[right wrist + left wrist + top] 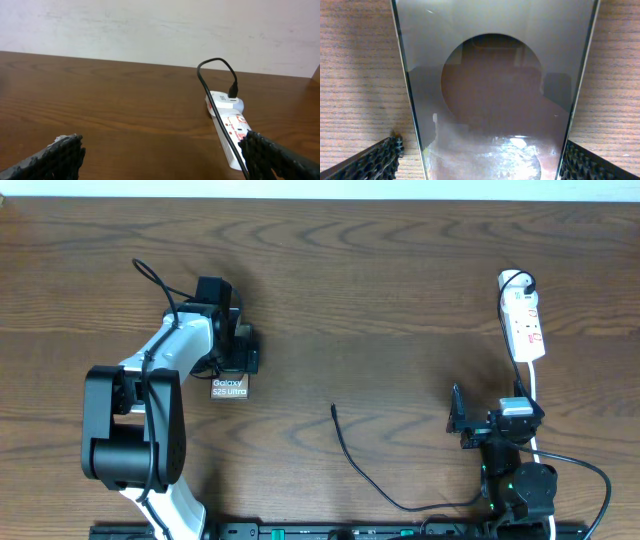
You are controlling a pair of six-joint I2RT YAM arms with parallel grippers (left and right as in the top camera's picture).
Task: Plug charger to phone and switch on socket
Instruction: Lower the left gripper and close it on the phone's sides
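Nearest the front edge, the charger (355,465) runs as a thin black line on the wood counter (350,280), right of the phone (229,388) and closer to the viewer. Its plug tip (333,409) lies loose, a little right of the phone, touching nothing. The right hand (458,420) sits well right of the phone and slightly nearer. Its wrist view shows both ribbed fingers (60,155) spread wide with wood and, farther off, the white socket and its black lead between them, so it is apart and holding nothing. The phone lies flat on the counter, screen up, with the white Galaxy S25 Ultra text on the near end and the brownish oval filling the left wrist view. The left hand (235,365) is directly over the phone's far part, one finger at each long edge. It is not actually squeezing, just straddling. Farthest back, well right of the phone, the white socket (524,325) lies lengthwise with red markings on top. A black lead (215,67) is plugged into its far end.
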